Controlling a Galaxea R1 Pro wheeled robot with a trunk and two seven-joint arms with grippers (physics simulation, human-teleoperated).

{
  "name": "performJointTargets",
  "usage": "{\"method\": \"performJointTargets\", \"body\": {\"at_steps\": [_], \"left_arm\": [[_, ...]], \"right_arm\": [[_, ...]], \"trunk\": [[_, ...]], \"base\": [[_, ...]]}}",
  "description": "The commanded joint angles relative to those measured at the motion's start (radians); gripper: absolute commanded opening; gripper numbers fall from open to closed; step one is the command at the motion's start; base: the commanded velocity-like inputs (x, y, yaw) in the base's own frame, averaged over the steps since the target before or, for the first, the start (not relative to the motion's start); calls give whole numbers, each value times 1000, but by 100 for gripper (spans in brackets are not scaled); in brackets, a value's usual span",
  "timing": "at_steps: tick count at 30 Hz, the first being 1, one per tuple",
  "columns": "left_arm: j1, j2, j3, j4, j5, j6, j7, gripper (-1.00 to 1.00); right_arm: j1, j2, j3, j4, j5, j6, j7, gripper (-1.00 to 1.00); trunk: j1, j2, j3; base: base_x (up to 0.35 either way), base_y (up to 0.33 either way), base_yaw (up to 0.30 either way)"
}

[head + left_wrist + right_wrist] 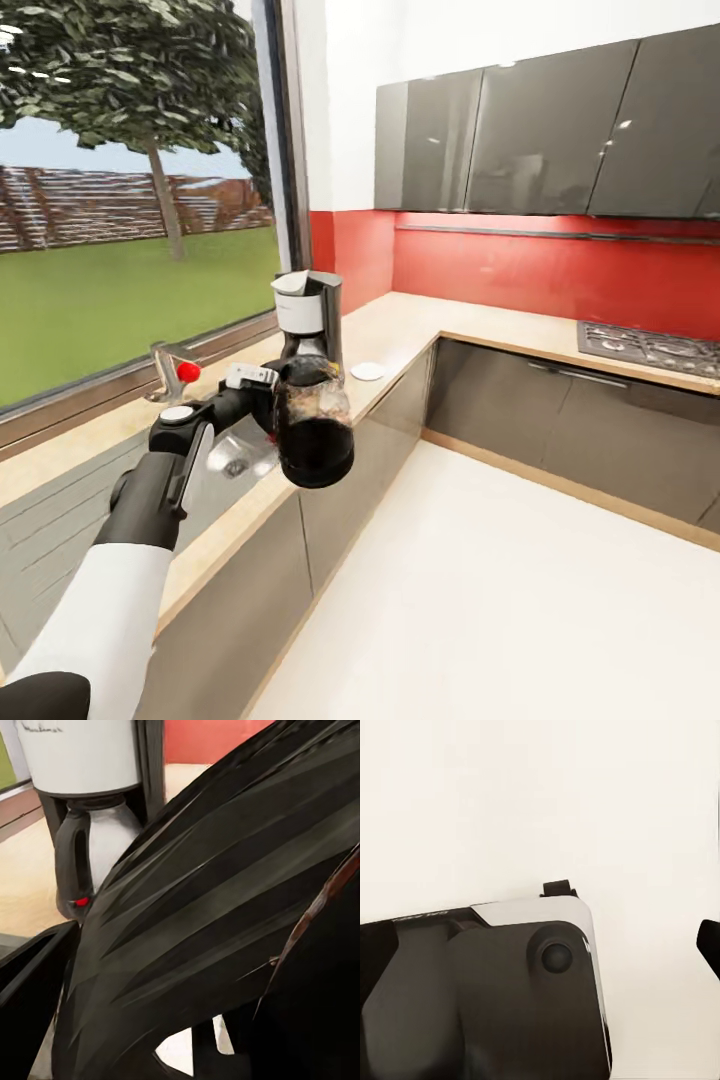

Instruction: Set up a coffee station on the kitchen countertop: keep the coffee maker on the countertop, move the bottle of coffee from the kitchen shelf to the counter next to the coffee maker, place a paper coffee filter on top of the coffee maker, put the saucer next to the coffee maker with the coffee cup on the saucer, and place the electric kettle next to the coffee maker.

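My left gripper point(258, 396) is shut on the black handle of the electric kettle point(314, 428). The clear glass kettle with a black base hangs over the front edge of the kitchen countertop point(400, 330), beside the sink. Just behind it the coffee maker point(312, 312) stands on the worktop, its white housing point(79, 754) and carafe point(112, 840) close ahead in the left wrist view, where the kettle's dark body point(225, 915) looms large. The saucer point(367, 371) lies right of the coffee maker. One right fingertip point(709, 943) shows over pale floor. The bottle of coffee and coffee cup are out of view; the paper filter lies on top of the coffee maker.
A steel sink point(236, 456) and a faucet with a red knob point(186, 371) sit left of the kettle under the window. A gas hob point(650, 349) is set in the far counter run. Grey wall cabinets point(540, 130) hang above; pale floor point(520, 600) lies open.
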Motion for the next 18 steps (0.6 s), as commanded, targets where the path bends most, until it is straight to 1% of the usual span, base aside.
{"method": "performJointTargets", "body": {"at_steps": [1, 9, 13, 18], "left_arm": [[1, 0, 2, -2, -8, 3, -10, -100], [13, -2, 1, -3, -8, 3, -16, -100], [14, -9, 1, -3, -10, 2, -9, -100], [14, -13, 1, -3, -13, 0, -9, -100]], "right_arm": [[-1, 0, -9, 1, 9, -4, 3, 100], [-1, 0, -9, 1, 9, -3, 3, 100], [-1, 0, -9, 1, 9, -3, 3, 100], [-1, 0, -9, 1, 9, -4, 3, 100]], "trunk": [[1, -2, -2], [1, -2, -2], [1, -2, -2], [1, -2, -2]], "base": [[0, 0, -300], [0, -1, -300], [46, -183, -300], [220, -187, -300]]}}
